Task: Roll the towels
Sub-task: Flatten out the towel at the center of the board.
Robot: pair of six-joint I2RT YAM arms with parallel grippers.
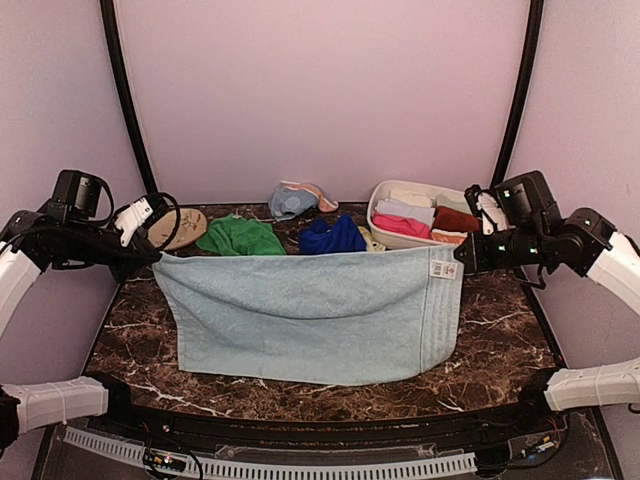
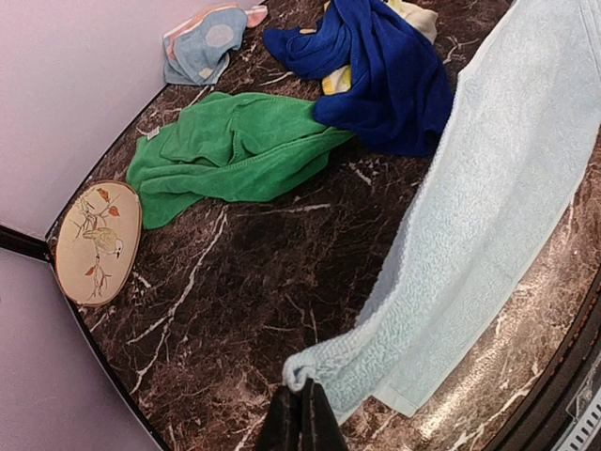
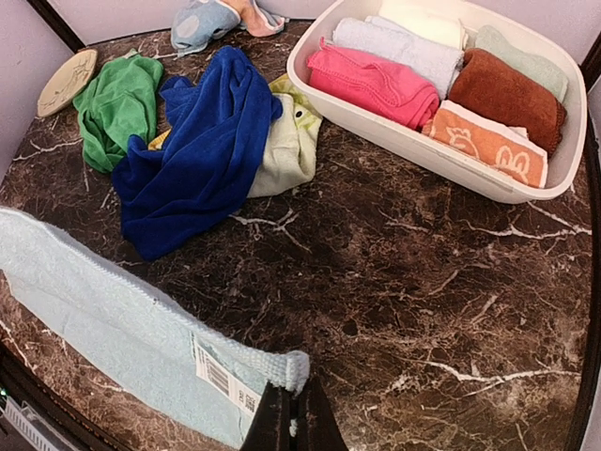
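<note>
From above. Gripped at two far corners: light blue towel (image 1: 310, 320), by left pincer (image 1: 158, 257), closed tight on left corner, and by right pincer (image 1: 458, 267), closed tight on right corner, next to white tag (image 1: 443, 267). Hangs stretched between both, rests with near part on dark marble desk (image 1: 500, 330). Behind it, on far side: green towel (image 1: 240, 237), royal blue towel (image 1: 332, 237), pale blue and pink cloth (image 1: 295, 198) further back, tan round disc (image 1: 178, 228) at far left, white basin (image 1: 371, 211) at far right.

From left wrist. Pressed together on bunched towel corner: black fingers (image 2: 282, 427). Beyond, crumpled on desk: green and royal blue towels.

From right wrist. Clamped on corner with white tag. Partly hidden under royal blue towel: pale yellow-green patterned towel (image 3: 291, 141). Inside basin, rolled side by side: pink towel (image 3: 371, 83), white towel (image 3: 399, 47), rust towel (image 3: 507, 89), orange patterned towel (image 3: 493, 141).
</note>
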